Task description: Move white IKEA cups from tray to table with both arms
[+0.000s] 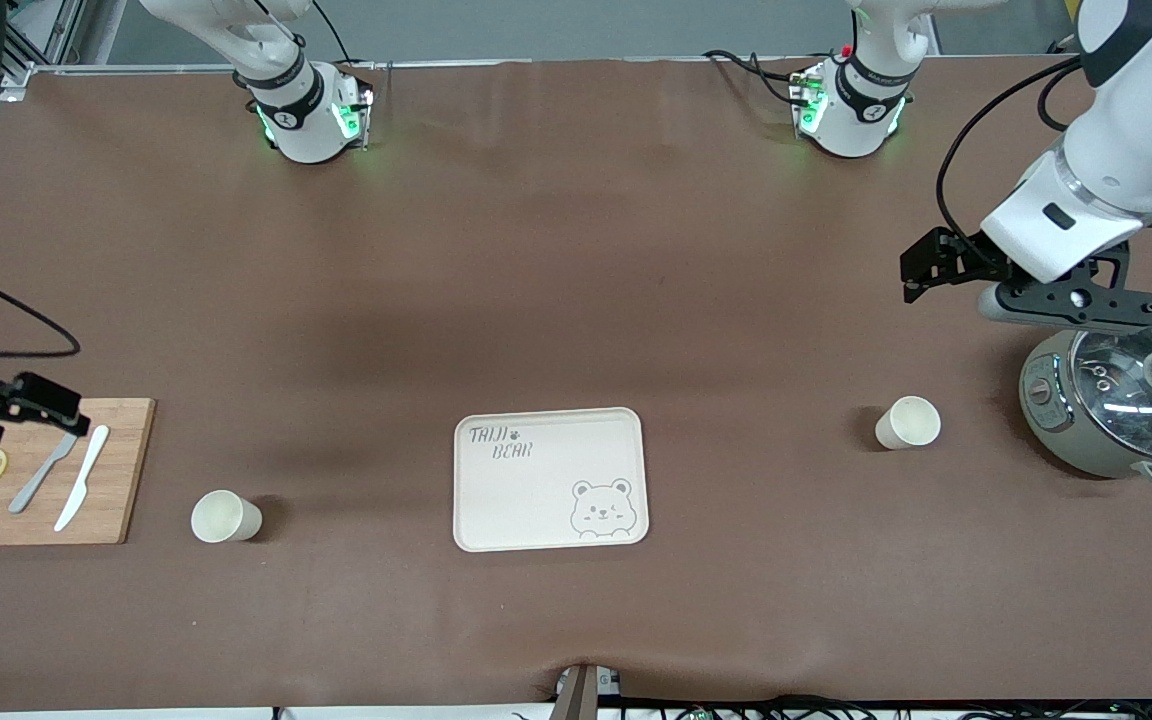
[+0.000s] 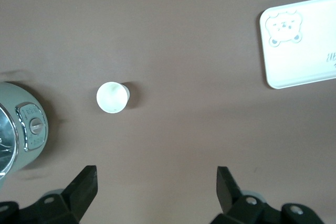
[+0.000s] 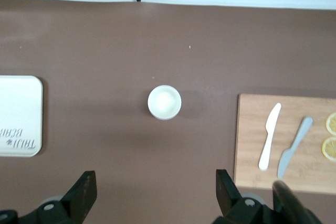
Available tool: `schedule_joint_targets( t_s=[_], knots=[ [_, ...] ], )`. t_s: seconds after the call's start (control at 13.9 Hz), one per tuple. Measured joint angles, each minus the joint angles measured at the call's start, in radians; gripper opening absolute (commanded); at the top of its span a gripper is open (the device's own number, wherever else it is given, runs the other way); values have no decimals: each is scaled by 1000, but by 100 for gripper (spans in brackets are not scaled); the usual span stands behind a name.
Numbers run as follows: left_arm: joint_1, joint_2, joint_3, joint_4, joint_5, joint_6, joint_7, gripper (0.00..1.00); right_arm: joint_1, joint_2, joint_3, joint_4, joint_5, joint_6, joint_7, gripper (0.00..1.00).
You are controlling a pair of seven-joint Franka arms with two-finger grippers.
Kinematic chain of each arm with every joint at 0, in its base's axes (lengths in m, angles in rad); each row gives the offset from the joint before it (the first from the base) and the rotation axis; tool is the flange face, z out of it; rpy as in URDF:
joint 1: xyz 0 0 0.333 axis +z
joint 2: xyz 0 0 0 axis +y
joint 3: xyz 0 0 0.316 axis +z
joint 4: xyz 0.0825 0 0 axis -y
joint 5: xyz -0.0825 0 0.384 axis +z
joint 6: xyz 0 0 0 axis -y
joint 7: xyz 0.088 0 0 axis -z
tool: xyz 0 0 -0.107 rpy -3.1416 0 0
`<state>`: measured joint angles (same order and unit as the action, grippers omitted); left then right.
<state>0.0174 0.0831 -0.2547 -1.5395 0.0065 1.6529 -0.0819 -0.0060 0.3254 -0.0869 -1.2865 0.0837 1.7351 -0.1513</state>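
Although the task names cups on a tray, both white cups already stand on the brown table [image 1: 576, 250] and the bear-printed tray [image 1: 548, 480] between them is bare. Toward the right arm's end, the right gripper [image 1: 11, 405], fingers apart and empty, hangs over the wooden cutting board [image 1: 116, 470], with one cup [image 1: 224, 516] just beside that board. Past the tray, the other cup [image 1: 908, 422] stands near the rice cooker [image 1: 1116, 405], below the left gripper [image 1: 926, 262], also spread and empty.

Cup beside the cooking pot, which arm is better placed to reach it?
Left. Its open hand hangs by the pot, close to that cup; the right hand is over the cutting board, toward the right arm's end.
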Motion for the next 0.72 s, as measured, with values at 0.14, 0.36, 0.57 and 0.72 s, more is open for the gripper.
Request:
schedule_joint_targets(
  t_s=[0.14,0.36,0.57,0.72],
  knots=[
    [42,-18,3,-36,0,18,78,100,0,-40,-2,-1,-25,-48,35,100],
    [108,-26,6,-43,0,19,133,100,-1,-105,-3,-9,-43,-122,58,100],
    [104,-26,-6,-45,-3,19,98,100,-1,-184,-3,-69,-61,-139,67,100],
    [99,-27,-47,-45,-4,18,43,100,-1,-244,-4,-133,-66,-137,71,100]
  ],
)
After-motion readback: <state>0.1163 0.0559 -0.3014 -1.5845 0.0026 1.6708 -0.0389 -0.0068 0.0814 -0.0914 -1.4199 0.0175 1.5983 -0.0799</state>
